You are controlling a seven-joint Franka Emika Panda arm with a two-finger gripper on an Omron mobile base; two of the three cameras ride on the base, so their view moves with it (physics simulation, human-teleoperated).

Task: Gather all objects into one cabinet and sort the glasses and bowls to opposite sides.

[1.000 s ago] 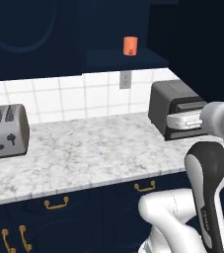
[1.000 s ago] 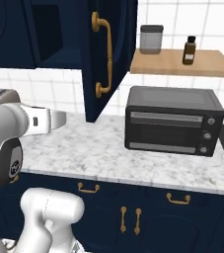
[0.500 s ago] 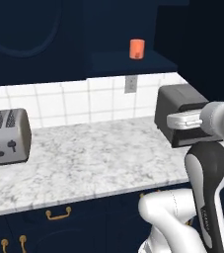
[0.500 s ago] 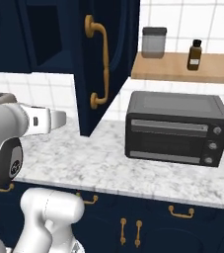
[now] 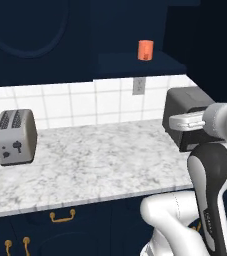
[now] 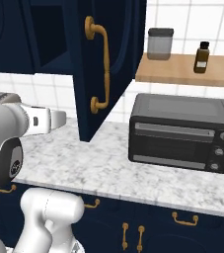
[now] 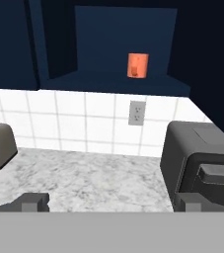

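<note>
One orange-red cup point(image 5: 145, 50) point(image 7: 137, 65) stands upright on the navy shelf inside the open wall cabinet point(image 7: 123, 79). The cabinet door point(image 6: 106, 64) hangs open over the counter, its long brass handle point(image 6: 98, 69) facing the right base camera. My gripper point(image 7: 111, 201) is open, with nothing between its fingertips point(image 7: 32, 201). It is held level above the counter's front edge, well below and short of the cup. In the right base view the hand point(image 6: 49, 120) points toward the door.
A grey toaster point(image 5: 15, 136) sits at the left of the marble counter point(image 5: 95, 160). A black toaster oven point(image 6: 180, 131) point(image 5: 185, 117) stands under the cabinet's right side. A wooden shelf point(image 6: 187, 69) carries a jar point(image 6: 160, 43) and a brown bottle point(image 6: 201, 57).
The whole scene has shifted right and grown larger in both base views, so the base has driven. The arm keeps its pose and the gripper stays open.
</note>
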